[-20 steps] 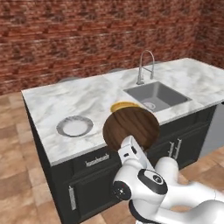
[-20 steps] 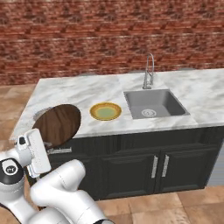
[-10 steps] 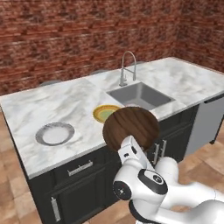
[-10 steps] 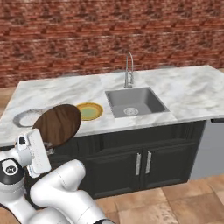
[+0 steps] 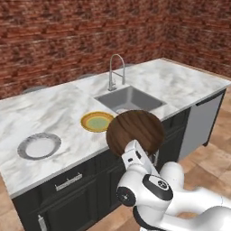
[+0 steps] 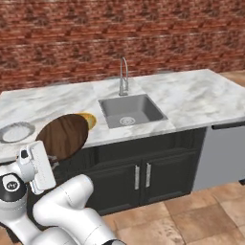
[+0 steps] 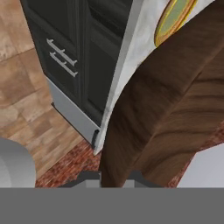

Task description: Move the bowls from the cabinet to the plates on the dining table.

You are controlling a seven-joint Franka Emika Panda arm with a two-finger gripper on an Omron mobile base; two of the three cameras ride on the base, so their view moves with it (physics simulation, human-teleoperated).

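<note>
I hold one reddish-brown wooden bowl (image 5: 135,131) tipped on edge in front of the dining table (image 5: 58,108). My gripper (image 7: 114,179) is shut on its rim, and the bowl (image 7: 175,109) rises right above the fingertips. On the marble lies the yellow-rimmed plate (image 5: 97,121) with its green centre, just behind the bowl. The pale plate (image 5: 39,145) lies further left. From the right base the bowl (image 6: 63,136) covers most of the yellow plate (image 6: 90,119), with the pale plate (image 6: 16,130) at the left edge. The cabinet is out of view.
A steel sink (image 5: 128,99) with an arched tap (image 5: 115,70) is set in the island right of the plates. Dark base doors (image 6: 139,174) and a grey appliance panel (image 6: 222,153) front the island. A brick wall (image 5: 67,36) stands behind, with tiled floor (image 6: 201,215) below.
The whole scene has slid left in both base views, so the camera has moved along the island. The bowl stays in my shut gripper, unchanged against the arm.
</note>
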